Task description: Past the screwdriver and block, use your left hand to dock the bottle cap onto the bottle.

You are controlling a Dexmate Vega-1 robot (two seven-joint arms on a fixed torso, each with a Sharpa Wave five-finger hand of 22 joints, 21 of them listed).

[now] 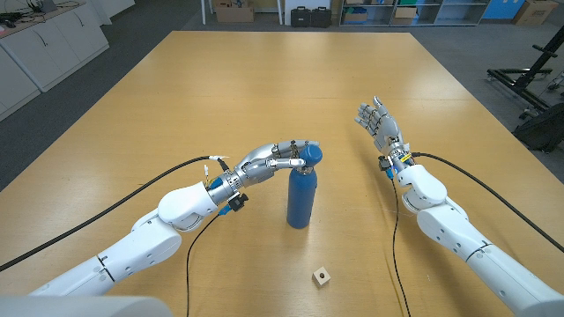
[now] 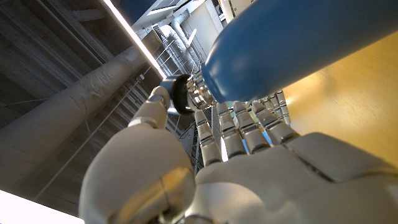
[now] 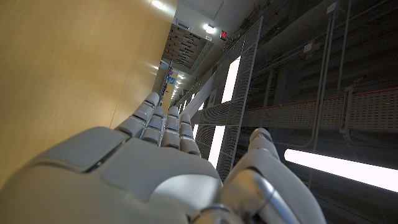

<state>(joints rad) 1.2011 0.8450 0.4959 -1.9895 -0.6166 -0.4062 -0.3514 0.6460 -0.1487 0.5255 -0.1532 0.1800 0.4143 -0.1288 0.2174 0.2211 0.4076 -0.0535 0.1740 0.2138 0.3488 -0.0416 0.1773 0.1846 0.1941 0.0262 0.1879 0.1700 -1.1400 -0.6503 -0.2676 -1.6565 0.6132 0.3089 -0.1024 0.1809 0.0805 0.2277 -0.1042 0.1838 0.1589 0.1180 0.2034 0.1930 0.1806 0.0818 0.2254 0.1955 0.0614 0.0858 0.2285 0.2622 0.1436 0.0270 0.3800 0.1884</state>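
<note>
A blue metal bottle [image 1: 300,201] stands upright in the middle of the table. My left hand [image 1: 275,159] reaches in from the left at the bottle's top and pinches the bottle cap [image 1: 311,156] between thumb and fingers. In the left wrist view the dark cap [image 2: 181,94] sits against the bottle's silver threaded neck [image 2: 200,93], with the blue bottle body [image 2: 292,43] beside my fingers [image 2: 249,127]. Whether the cap is fully seated cannot be told. My right hand [image 1: 379,123] is held up to the right of the bottle, fingers apart, holding nothing.
A small wooden block [image 1: 322,277] lies near the table's front edge, in front of the bottle. The wooden table [image 1: 264,79] stretches bare beyond the bottle. Black cables trail from both arms toward the front.
</note>
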